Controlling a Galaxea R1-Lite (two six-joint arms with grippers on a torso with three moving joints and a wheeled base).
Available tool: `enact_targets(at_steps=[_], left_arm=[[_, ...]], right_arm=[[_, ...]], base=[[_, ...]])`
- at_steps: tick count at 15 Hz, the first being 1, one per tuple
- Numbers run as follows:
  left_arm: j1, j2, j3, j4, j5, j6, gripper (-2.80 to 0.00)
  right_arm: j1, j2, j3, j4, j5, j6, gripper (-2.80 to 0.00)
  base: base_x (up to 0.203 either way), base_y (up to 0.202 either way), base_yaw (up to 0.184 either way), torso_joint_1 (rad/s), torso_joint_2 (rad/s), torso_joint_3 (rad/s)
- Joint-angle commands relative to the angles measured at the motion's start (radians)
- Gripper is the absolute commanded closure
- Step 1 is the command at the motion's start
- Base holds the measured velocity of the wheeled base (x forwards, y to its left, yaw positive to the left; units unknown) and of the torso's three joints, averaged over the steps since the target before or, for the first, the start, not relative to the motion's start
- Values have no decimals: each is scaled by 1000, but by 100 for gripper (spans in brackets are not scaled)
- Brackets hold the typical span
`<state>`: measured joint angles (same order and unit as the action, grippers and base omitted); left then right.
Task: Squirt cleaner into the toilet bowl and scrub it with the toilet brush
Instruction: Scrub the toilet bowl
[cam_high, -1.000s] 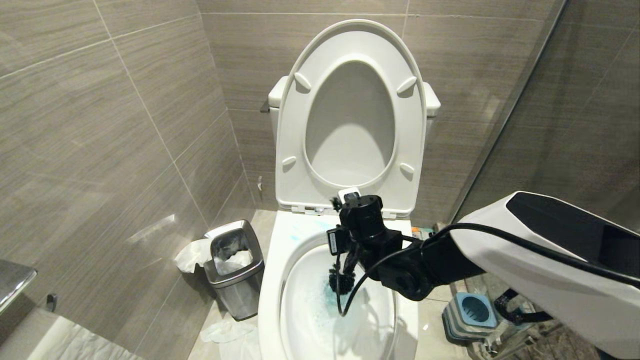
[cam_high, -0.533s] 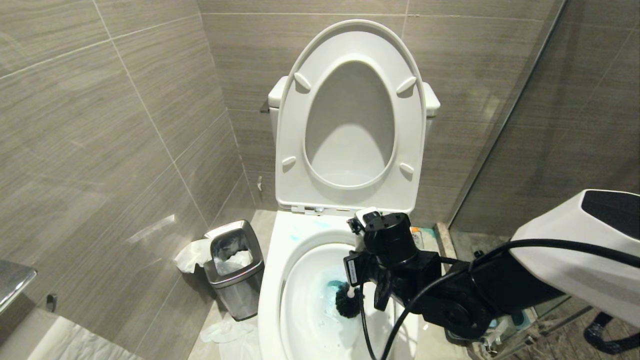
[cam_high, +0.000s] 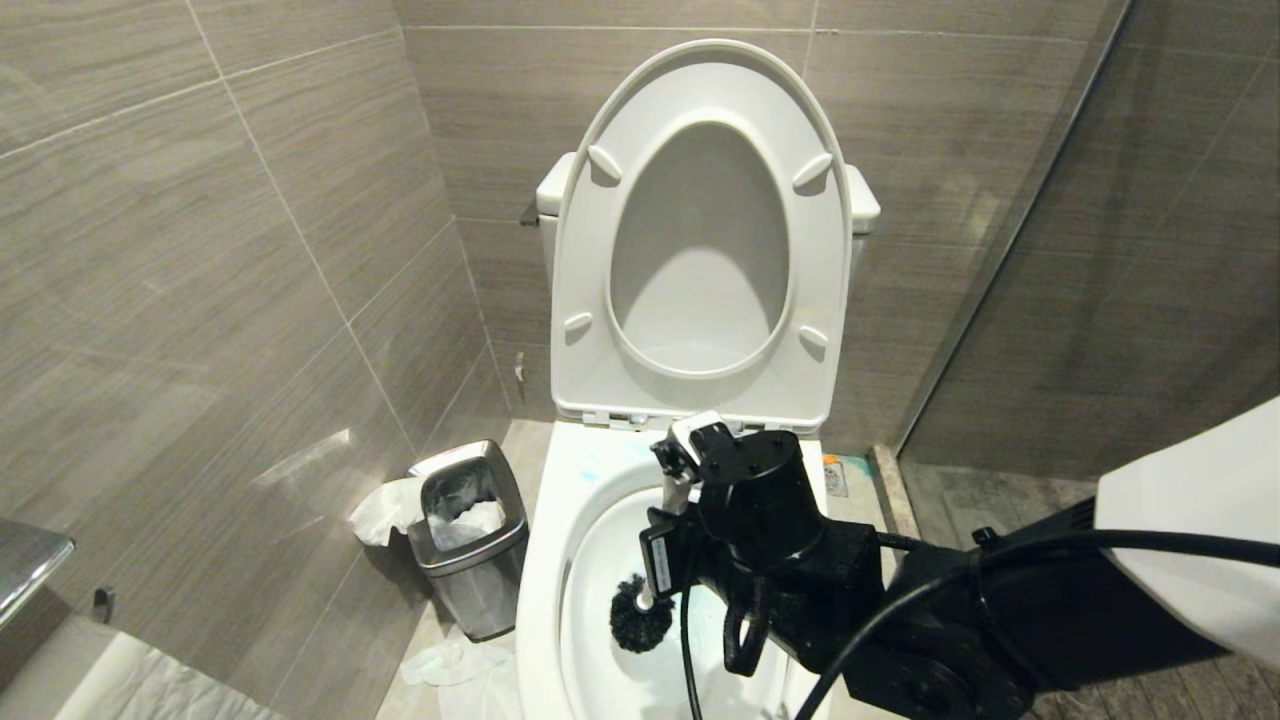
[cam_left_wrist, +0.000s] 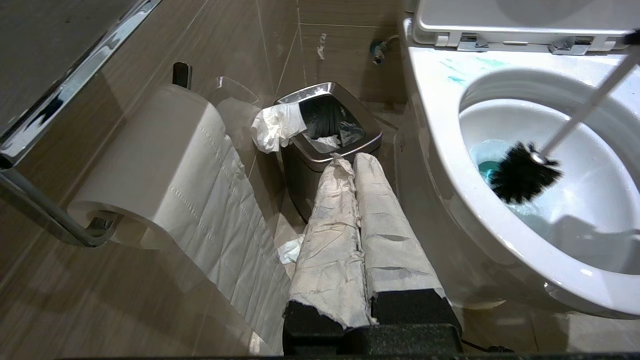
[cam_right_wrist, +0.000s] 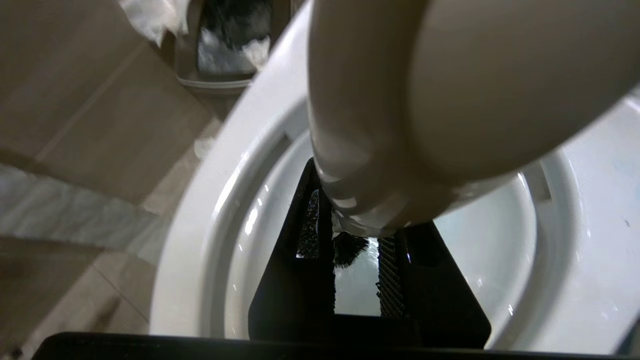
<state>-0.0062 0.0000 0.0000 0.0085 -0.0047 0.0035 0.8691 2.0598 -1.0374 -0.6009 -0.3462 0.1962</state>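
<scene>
Reaching in from the right of the head view, the right gripper (cam_high: 672, 500) is clamped around the white handle of the toilet brush (cam_high: 640, 615), its jaws drawn in close on the stick, and the handle slopes down and to the left from the grip. In the right wrist view the handle fills the foreground between the dark fingers (cam_right_wrist: 387, 272), with a tuft of black bristles just past them. The round black bristle head sits low inside the toilet bowl (cam_high: 545, 590), against the bowl's left inner wall as the head view shows it. Seen from the left wrist view, the head hangs just above a pool of turquoise cleaner (cam_left_wrist: 482, 167) at the bottom of the bowl, and pale blue-green smears mark the rim near the hinges. Seat and lid (cam_high: 700, 230) stand upright against the tank.

The left gripper (cam_left_wrist: 357, 172) is parked low beside the toilet, its two paper-wrapped fingers pressed together and holding nothing, pointing toward a small steel bin (cam_left_wrist: 327, 132) with crumpled paper hanging over its edge. A toilet paper roll (cam_left_wrist: 150, 165) hangs on a chrome holder on the wall near it, a strip trailing down
</scene>
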Motion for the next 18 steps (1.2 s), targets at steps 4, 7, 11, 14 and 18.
enact_targets(at_steps=[4, 7, 11, 14, 18], left_arm=[[0, 2, 2, 0, 0, 0, 0], [0, 2, 3, 1, 0, 0, 0], [0, 2, 2, 1, 0, 0, 0], [0, 2, 2, 1, 0, 0, 0], [0, 0, 2, 1, 0, 0, 0]], right_arm=[[-57, 159, -290, 48, -14, -5, 0], [-143, 205, -388, 88, -14, -43, 0], [-237, 193, -380, 92, -13, -82, 0], [-249, 118, -266, 111, -1, -84, 0], [-244, -13, -79, 116, 38, -84, 0]], base=[[0, 0, 0, 0, 0, 0], [0, 0, 0, 0, 0, 0], [0, 0, 0, 0, 0, 0], [0, 0, 0, 0, 0, 0], [0, 0, 0, 0, 0, 0]])
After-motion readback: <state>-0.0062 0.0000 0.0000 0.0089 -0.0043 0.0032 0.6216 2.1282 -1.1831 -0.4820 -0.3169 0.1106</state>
